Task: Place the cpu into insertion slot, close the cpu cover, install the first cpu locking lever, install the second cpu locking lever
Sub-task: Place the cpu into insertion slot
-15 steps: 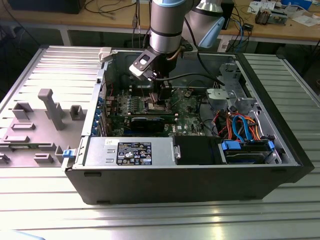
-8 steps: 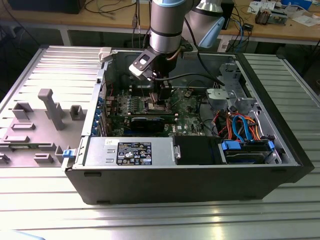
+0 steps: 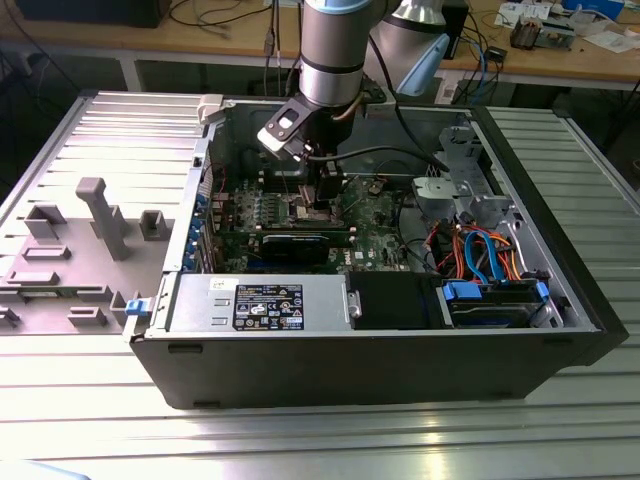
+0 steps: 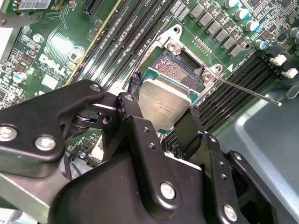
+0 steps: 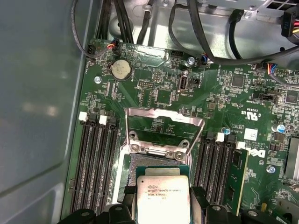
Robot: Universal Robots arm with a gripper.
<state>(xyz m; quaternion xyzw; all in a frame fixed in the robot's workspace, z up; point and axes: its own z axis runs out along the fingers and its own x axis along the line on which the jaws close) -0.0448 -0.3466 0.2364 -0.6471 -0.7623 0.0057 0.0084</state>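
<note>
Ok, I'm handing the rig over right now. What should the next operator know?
Gripper: fingers shut on the cpu, held by two opposite edges.
Cpu: over the insertion slot and overlapping one side of it, not seated. I cannot tell whether it touches the slot.
Cpu cover: swung open, lying back from the slot.
Locking lever: one thin rod sticks out free from a corner of the slot, not latched.
Done: cpu picked up and brought to the slot.
Left: seat the cpu, close the cover, install both levers.
</note>
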